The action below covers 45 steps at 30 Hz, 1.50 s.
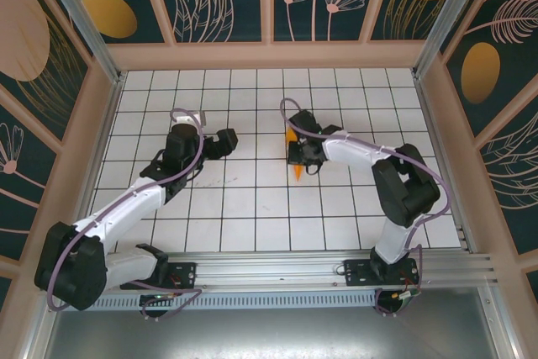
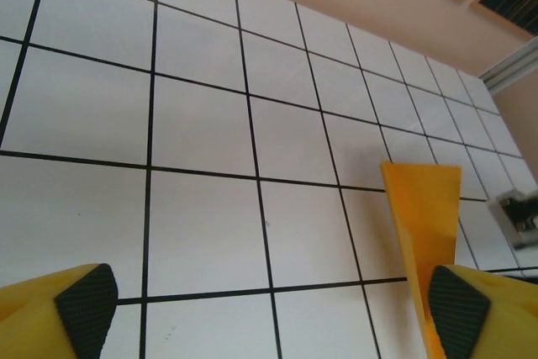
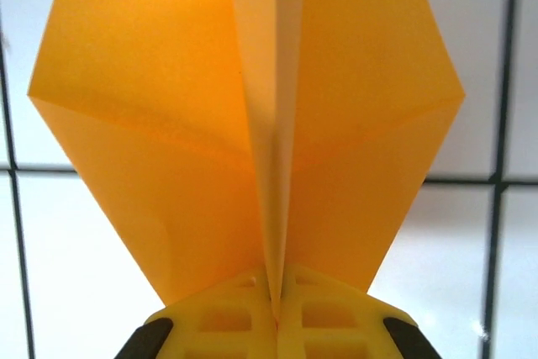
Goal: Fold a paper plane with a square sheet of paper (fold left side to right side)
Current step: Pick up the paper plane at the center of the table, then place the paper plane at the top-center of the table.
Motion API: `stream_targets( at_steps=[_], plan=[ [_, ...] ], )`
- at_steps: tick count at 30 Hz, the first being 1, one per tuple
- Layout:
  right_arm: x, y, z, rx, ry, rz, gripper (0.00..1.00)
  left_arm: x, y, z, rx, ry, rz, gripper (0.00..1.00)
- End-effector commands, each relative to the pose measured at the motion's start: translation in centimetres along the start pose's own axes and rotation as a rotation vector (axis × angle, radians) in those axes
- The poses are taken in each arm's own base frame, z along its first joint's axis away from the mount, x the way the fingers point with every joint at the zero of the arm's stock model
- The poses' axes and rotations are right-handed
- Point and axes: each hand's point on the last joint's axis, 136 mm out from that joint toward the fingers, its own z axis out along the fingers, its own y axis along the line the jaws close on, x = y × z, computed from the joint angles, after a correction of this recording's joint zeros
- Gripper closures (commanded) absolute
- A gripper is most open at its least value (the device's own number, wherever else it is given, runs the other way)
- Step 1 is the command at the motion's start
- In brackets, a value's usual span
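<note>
While the white gridded surface [image 1: 252,224] spreads across the overhead view, both arms are reached out over its middle, the left arm [image 1: 126,208] from 7 o'clock and the right arm [image 1: 370,157] from 4 o'clock. Just to 3 o'clock of the surface's centre, the paper plane [image 1: 298,173] is held by the right claw [image 1: 301,154], with orange paper showing at 12 and at 6 o'clock of that claw. From the right wrist, the paper plane [image 3: 168,124] is seen as two wings spread to either side of an upright centre fold, and that fold is pinched in the right claw [image 3: 276,317], whose jaws are closed on it. The left claw [image 1: 227,140] is found at 9 o'clock of the plane, apart from it; from its own wrist the left claw [image 2: 269,304] is seen spread wide with nothing between its pads [image 2: 84,304], and the paper plane [image 2: 423,208] stands beyond at 4 o'clock. The folding is judged to be nearly done: a creased dart is already formed, and only a last pressing of the fold or a setting down seems to be left.
</note>
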Motion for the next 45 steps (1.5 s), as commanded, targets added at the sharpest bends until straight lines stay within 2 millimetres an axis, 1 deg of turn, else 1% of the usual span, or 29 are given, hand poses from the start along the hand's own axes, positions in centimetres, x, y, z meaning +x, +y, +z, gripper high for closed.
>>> stream_targets(
  at_steps=[1, 2, 6, 11, 13, 17, 21, 23, 29, 32, 37, 42, 45],
  plan=[
    [-2.4, -0.4, 0.0, 0.016, 0.0, -0.065, 0.95, -2.5, -1.6, -1.1, 0.046, -0.07, 0.059, 0.01],
    [-3.9, -1.8, 0.2, 0.032, -0.004, -0.048, 0.96, -2.7, -2.0, -1.3, 0.067, -0.079, 0.074, 0.02],
    [-7.2, -2.9, 1.6, 0.068, -0.004, -0.078, 0.96, -3.2, -3.3, -2.1, 0.143, -0.125, 0.127, 0.02],
    [-9.7, -2.9, 3.5, 0.083, 0.016, -0.112, 0.96, -3.3, -4.4, -2.4, 0.188, -0.112, 0.182, 0.01],
    [-10.1, -3.0, 4.2, 0.105, 0.033, -0.127, 0.96, -3.2, -4.4, -2.3, 0.186, -0.099, 0.188, 0.02],
    [-10.2, -2.7, 5.2, 0.094, 0.066, -0.131, 0.95, -2.8, -4.3, -2.0, 0.181, -0.075, 0.187, 0.02],
    [-10.0, -2.5, 5.6, 0.084, 0.082, -0.125, 0.95, -2.7, -4.3, -1.8, 0.18, -0.069, 0.184, 0.01],
    [-9.6, -2.2, 5.9, 0.063, 0.101, -0.12, 0.95, -2.7, -4.3, -1.7, 0.179, -0.068, 0.184, 0.02],
    [-8.7, -2.2, 6.9, 0.053, 0.142, -0.106, 0.93, -2.8, -4.0, -1.6, 0.163, -0.064, 0.181, 0.02],
    [-8.4, -2.2, 7.1, 0.053, 0.153, -0.101, 0.91, -3.0, -4.0, -1.7, 0.155, -0.065, 0.177, 0.01],
    [-8.4, -2.1, 6.9, 0.048, 0.16, -0.097, 0.86, -3.3, -3.9, -1.7, 0.136, -0.066, 0.172, 0.01],
    [-9.1, -2.1, 5.7, 0.057, 0.131, -0.096, 0.82, -3.7, -3.8, -1.7, 0.112, -0.064, 0.158, 0.02],
    [-9.6, -1.9, 4.6, 0.059, 0.112, -0.097, 0.79, -4.1, -3.9, -1.7, 0.107, -0.064, 0.148, 0.01]
  ],
)
